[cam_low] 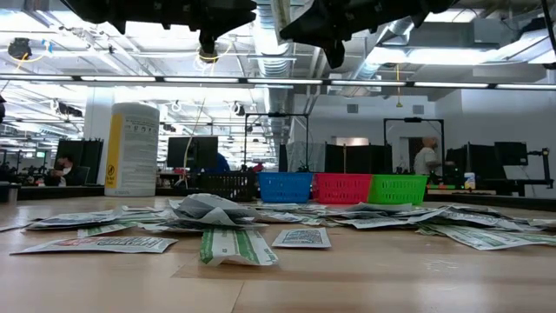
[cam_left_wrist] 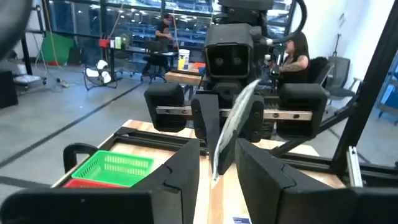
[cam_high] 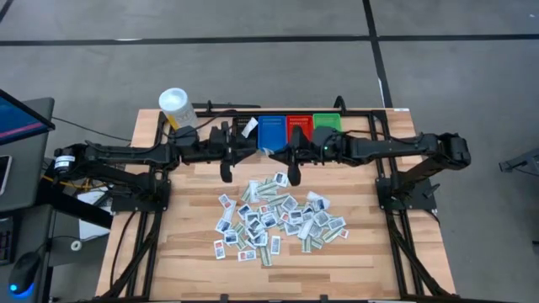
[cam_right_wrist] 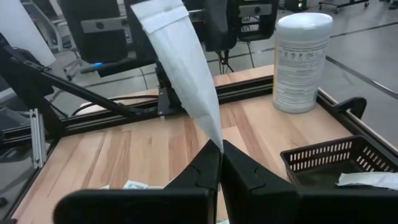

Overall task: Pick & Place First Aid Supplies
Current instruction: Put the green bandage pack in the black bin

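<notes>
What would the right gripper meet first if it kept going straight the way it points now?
Likely the left gripper facing it; the right gripper, shut on a packet, points straight at it, though depth is unclear.

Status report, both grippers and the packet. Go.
Right gripper shut on a white packet, raised mid-table. Left gripper open around it. Packet pile below. Nothing in the way.

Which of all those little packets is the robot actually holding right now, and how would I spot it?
Start at the row of coloured bins at the table's far edge. Just in front of the blue one, the two arms meet in mid-air, and a pale packet hangs there, pinched at one end by the right claw. Unlike the others, it is lifted off the wood.
</notes>
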